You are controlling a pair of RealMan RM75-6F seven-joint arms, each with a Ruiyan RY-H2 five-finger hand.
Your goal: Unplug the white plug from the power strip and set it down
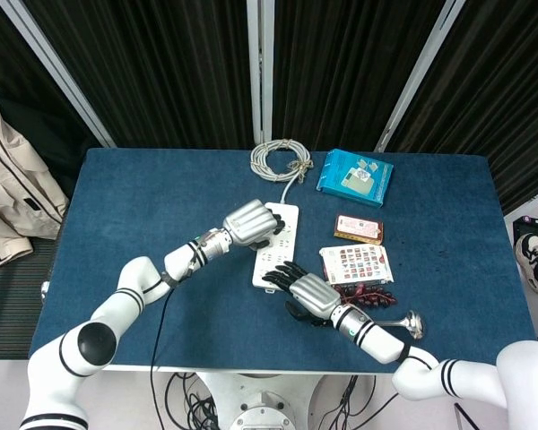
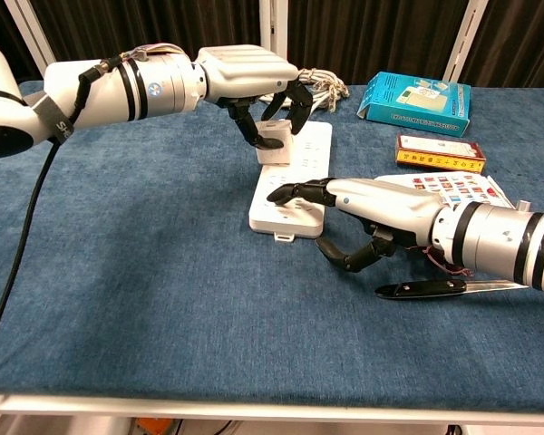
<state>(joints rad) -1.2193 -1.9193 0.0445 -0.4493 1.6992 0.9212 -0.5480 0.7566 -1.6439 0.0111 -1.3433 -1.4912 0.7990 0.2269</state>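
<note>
The white power strip (image 1: 276, 255) (image 2: 295, 195) lies in the middle of the blue table, its cable running back to a coil. My left hand (image 1: 249, 223) (image 2: 245, 74) is over the strip's far half and pinches the white plug (image 2: 273, 143) between its dark fingertips. The plug sits just above the strip's sockets; I cannot tell whether its pins are free. My right hand (image 1: 307, 291) (image 2: 367, 204) lies flat by the near half, fingers stretched out and fingertips pressing on the strip, thumb curled under. It holds nothing.
A coiled grey cable (image 1: 281, 159) lies at the back. Right of the strip are a blue box (image 1: 354, 176) (image 2: 413, 99), a small red box (image 1: 359, 228), a patterned card (image 1: 355, 263) and a metal utensil (image 2: 435, 287). A jacket (image 1: 9, 188) hangs off the table's left side.
</note>
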